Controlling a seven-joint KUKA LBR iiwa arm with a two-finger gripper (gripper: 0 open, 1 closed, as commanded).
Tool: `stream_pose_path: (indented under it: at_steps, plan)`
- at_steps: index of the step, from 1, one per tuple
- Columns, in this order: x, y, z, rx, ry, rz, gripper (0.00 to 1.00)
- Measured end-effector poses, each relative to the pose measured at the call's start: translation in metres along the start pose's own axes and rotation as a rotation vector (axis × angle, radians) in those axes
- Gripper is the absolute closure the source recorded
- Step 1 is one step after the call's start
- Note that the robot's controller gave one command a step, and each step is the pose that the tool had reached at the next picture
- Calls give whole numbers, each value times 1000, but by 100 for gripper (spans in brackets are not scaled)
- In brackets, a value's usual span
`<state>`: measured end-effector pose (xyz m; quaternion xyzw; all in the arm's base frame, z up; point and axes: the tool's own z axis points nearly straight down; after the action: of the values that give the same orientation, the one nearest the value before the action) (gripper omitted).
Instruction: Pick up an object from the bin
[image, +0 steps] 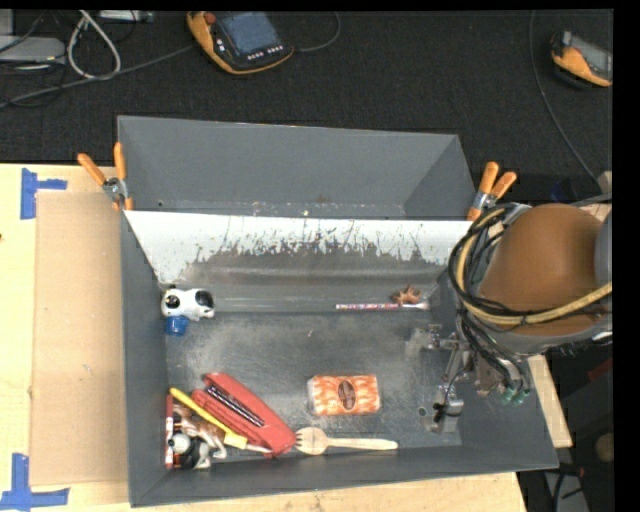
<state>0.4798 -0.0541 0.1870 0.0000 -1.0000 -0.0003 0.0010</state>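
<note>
Now, your count: one black-white toy, left side; one red-yellow heap, front-left corner; one wooden fork; one orange packet mid-floor, just left of gripper, apart; gripper's opening and load you cannot tell.

Arm over grey bin right side, orange packet nearby

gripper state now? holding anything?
Gripper: cannot tell whether it is open or shut; it sits at the right side of the bin, right of the orange patterned packet.
</note>
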Motion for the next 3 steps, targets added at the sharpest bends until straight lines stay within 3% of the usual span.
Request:
stream_pose_path:
  at_steps: [1, 2, 3]
  plan:
    - [0, 0, 0, 0, 0, -2, 0]
    - [-9, 40, 63, 0, -5, -61, 0]
    - [6, 75, 93, 2, -7, -78, 0]
